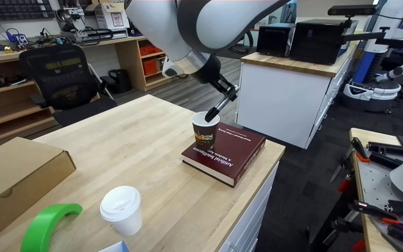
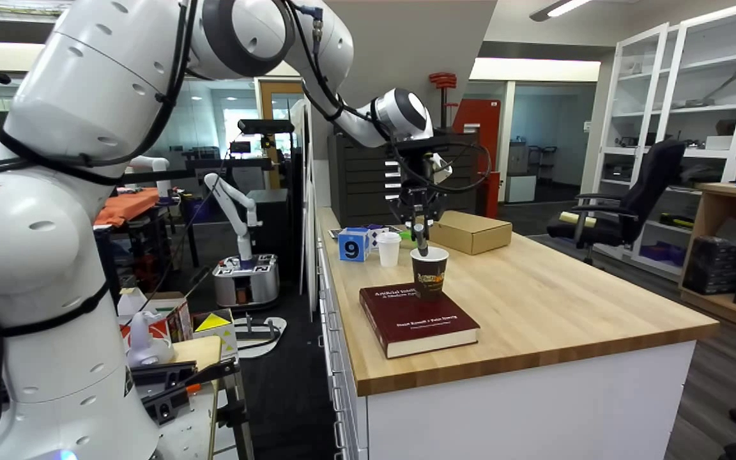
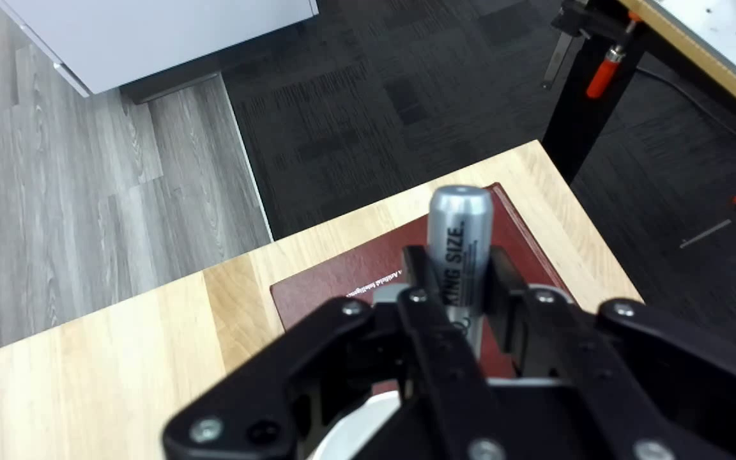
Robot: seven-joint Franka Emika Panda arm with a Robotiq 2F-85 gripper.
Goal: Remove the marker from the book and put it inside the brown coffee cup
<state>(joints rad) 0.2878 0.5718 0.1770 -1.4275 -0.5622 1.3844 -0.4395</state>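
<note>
Silver-and-black marker (image 1: 219,107) slanted, black end at mouth of brown cup (image 1: 204,135), which stands on book (image 1: 241,148). My gripper (image 3: 459,262) pinches marker. Risks I judge: 1 sideways nudge could topple cup; releasing before end sits inside could drop marker onto book.

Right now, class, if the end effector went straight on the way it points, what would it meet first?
Probably the brown coffee cup, via the marker the end effector holds, whose dark end is at the cup's mouth. The end effector itself seems aimed toward the book; depth is unclear.
</note>
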